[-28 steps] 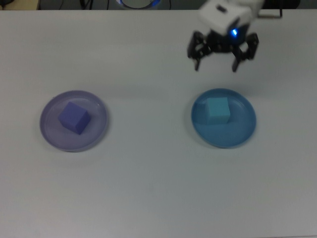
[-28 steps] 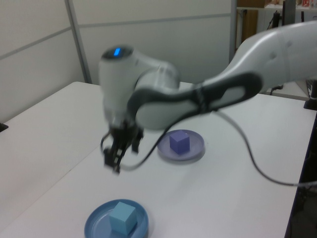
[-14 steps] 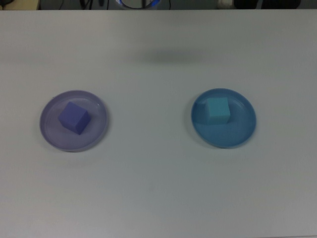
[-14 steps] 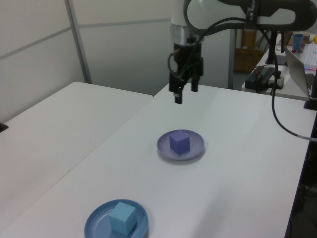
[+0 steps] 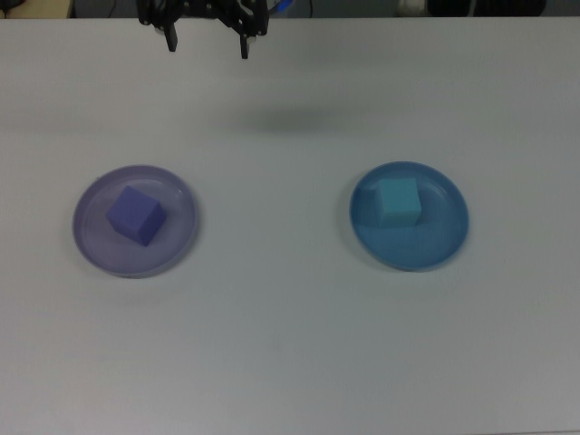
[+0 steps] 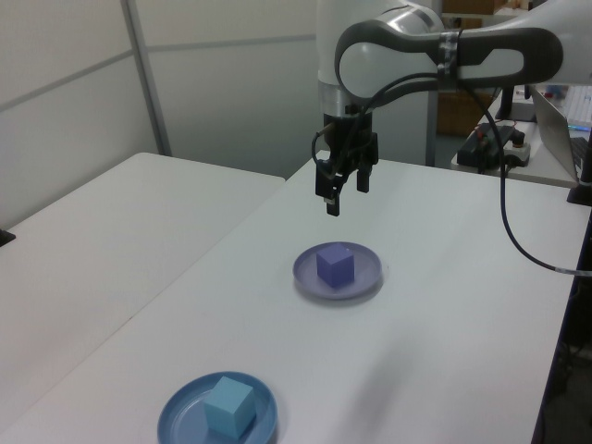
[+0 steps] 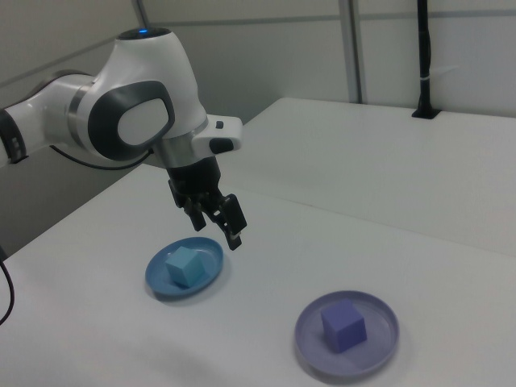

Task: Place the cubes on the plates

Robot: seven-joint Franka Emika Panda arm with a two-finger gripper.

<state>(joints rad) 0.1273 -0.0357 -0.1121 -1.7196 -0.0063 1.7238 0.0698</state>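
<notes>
Purple cube [image 5: 136, 216] on lilac plate [image 5: 178, 245], teal cube [image 5: 398, 202] on blue plate [image 5: 446, 243]. Gripper [image 5: 207, 40] spread wide, empty, high above table. Risk: low pass over plates could knock a cube off.

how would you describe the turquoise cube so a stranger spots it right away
On the white table sit two round plates. Find the blue plate, on the top view's right. The light turquoise cube rests on it; the other cube is purple-blue, on the lilac plate.
</notes>
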